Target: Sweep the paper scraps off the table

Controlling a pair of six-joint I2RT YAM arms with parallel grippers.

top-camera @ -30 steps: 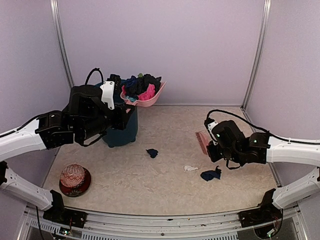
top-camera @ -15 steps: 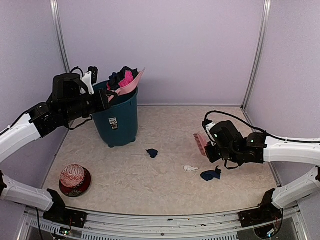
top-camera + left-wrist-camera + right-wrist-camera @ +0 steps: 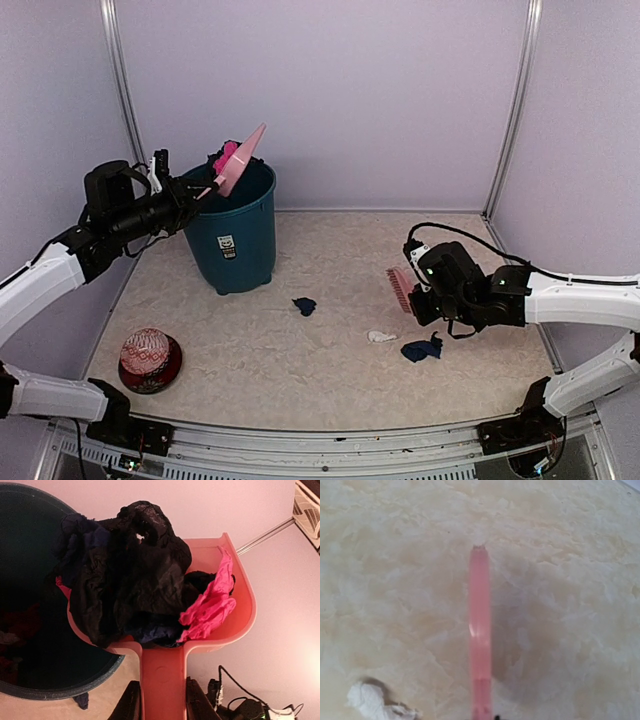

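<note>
My left gripper [image 3: 196,191] is shut on the handle of the pink dustpan [image 3: 240,160] and holds it tipped steeply over the teal bin [image 3: 235,245]. In the left wrist view the gripper [image 3: 161,702] clamps the handle. Black scraps [image 3: 135,580] and a magenta scrap [image 3: 210,610] hang at the lip of the dustpan [image 3: 242,610] above the bin's mouth [image 3: 30,630]. My right gripper [image 3: 425,297] is shut on the pink brush [image 3: 402,287], held low over the table [image 3: 300,380]. A dark blue scrap [image 3: 304,306], a white scrap [image 3: 380,337] and another dark blue scrap [image 3: 421,349] lie on the table.
A dark bowl with a red patterned ball [image 3: 150,360] stands at the front left. Lilac walls and metal posts close the back and sides. In the right wrist view the brush [image 3: 480,630] is edge-on and the white scrap [image 3: 372,702] lies at lower left.
My left arm has drawn back to the left and tipped the dustpan from nearly level to steep over the bin. The right arm and brush have hardly moved.
</note>
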